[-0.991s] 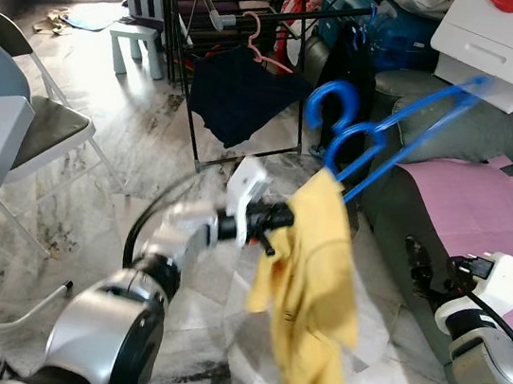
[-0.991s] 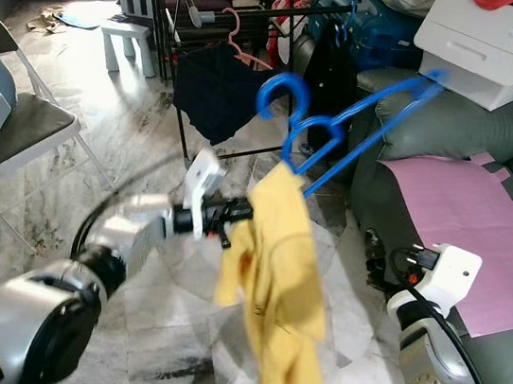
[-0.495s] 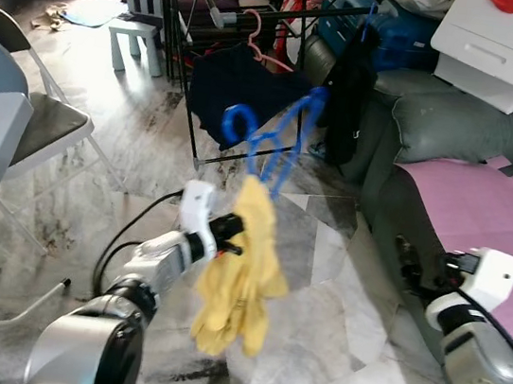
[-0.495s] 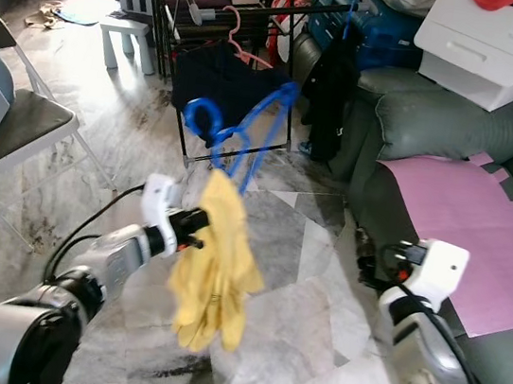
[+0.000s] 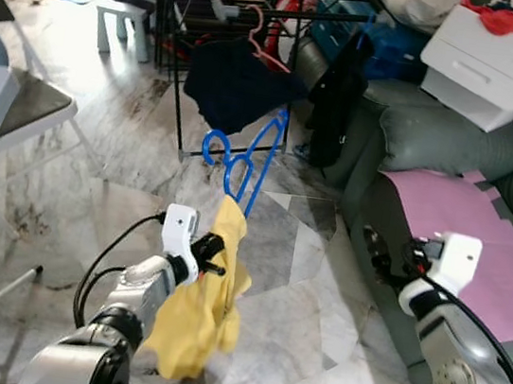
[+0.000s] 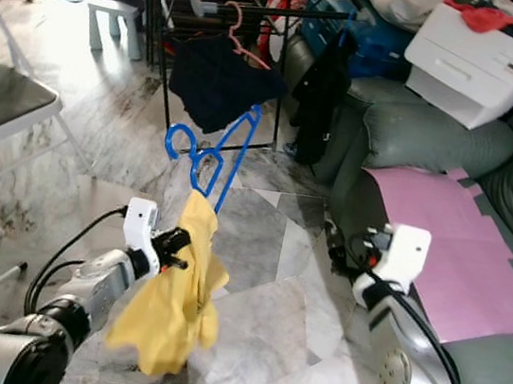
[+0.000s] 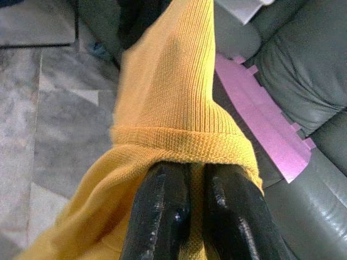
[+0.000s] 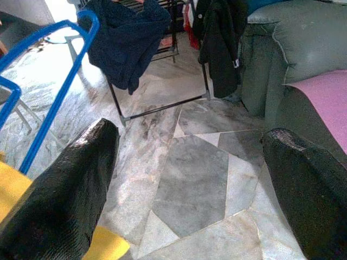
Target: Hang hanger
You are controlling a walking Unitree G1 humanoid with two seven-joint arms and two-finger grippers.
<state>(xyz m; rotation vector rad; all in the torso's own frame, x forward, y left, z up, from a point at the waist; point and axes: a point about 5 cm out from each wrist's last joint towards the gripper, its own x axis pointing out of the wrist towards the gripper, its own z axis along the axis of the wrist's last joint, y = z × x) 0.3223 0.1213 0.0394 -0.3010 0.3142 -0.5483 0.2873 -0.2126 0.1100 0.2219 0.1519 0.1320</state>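
My left gripper (image 5: 214, 251) is held low over the floor and is shut on a yellow knitted garment (image 5: 194, 309). The garment hangs from a blue hanger (image 5: 243, 157), whose hook stands above it. In the left wrist view the two black fingers (image 7: 162, 189) pinch a fold of the yellow knit (image 7: 168, 97). A black drying rack (image 5: 180, 67) stands just behind the hanger; it carries a dark navy garment (image 5: 237, 79) on a pink hanger (image 5: 256, 37). My right gripper (image 8: 190, 135) is open and empty, off to the right by the sofa front (image 5: 377, 252).
A grey sofa (image 5: 436, 141) with a pink mat (image 5: 463, 216) and a white box (image 5: 490, 62) runs along the right. A black garment (image 5: 338, 84) hangs at the rack's end. A folding chair (image 5: 19, 111) and a white stool (image 5: 119, 10) stand to the left.
My left arm has drawn in and come down, and the blue hanger has swung from tilted up-right to nearly upright before the rack. The head view has shifted too.
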